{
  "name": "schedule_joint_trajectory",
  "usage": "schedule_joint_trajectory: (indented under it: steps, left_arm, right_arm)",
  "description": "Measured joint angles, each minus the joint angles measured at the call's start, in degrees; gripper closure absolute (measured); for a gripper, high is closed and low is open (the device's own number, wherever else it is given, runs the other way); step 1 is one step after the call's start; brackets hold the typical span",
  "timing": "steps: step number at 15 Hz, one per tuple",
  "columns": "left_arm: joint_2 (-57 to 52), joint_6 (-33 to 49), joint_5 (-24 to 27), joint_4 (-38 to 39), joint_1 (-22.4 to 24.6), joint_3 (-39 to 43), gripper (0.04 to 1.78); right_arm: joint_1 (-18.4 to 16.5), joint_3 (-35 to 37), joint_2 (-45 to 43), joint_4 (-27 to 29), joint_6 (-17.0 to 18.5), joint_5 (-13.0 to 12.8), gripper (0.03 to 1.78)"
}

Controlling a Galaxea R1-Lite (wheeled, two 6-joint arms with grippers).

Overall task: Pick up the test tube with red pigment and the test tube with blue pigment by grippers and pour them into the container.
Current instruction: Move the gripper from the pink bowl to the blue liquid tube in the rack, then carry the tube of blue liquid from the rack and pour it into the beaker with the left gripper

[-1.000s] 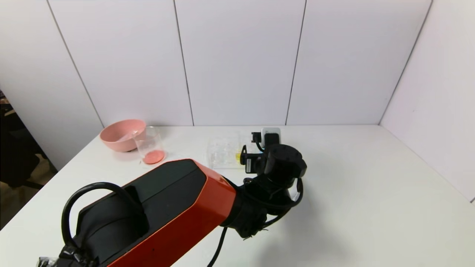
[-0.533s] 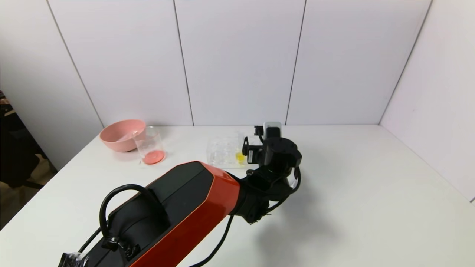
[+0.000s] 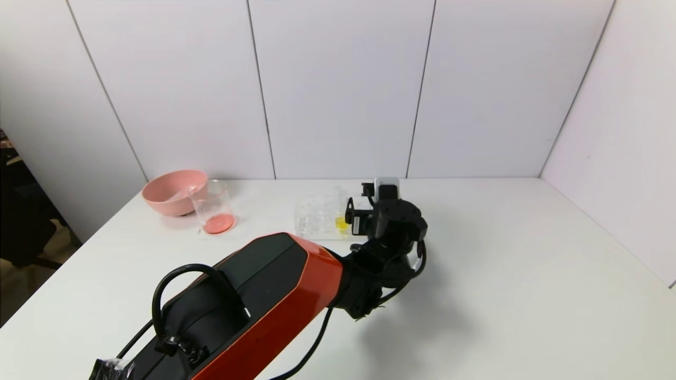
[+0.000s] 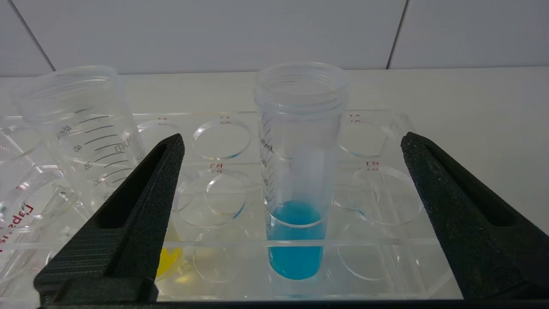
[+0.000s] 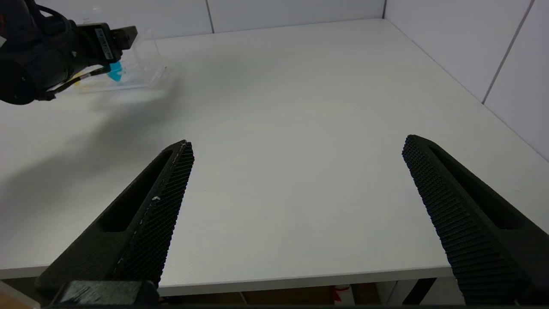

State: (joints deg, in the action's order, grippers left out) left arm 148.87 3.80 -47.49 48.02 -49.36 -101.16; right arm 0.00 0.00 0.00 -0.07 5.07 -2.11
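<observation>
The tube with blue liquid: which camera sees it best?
The left wrist view: the test tube with blue pigment stands upright in its rack between the open left gripper. The right wrist view shows only a far blue speck; in the head view the arm hides it.

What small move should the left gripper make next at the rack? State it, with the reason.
Probably ease the left gripper forward a little, then close. Its jaws stand wide open on either side of the test tube with blue pigment, which stands upright in the rack ungripped. The container already holds red liquid.
</observation>
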Motion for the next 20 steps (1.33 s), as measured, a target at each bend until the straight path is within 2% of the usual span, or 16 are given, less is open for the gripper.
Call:
schedule_joint_trajectory:
  steps: [3,5,9,10,20]
  left_arm:
    - [0.02,0.0,0.0,-0.1,0.11,0.0,0.29]
    - [0.06,0.02,0.12,-0.1,0.07,0.0,0.56]
    - [0.06,0.02,0.26,-0.04,0.07,-0.06,1.28]
    - [0.06,0.0,0.2,-0.06,0.05,-0.06,1.36]
    - [-0.41,-1.55,0.0,0.05,0.13,-2.39,1.37]
  right_arm:
    - [0.0,0.0,0.0,0.0,0.0,0.0,0.04]
    - [0.0,0.0,0.0,0.0,-0.01,0.02,0.04]
    - [-0.02,0.0,0.0,0.0,0.0,0.0,0.04]
    - [-0.02,0.0,0.0,0.0,0.0,0.0,0.04]
    - [0.0,0.0,0.0,0.0,0.0,0.0,0.04]
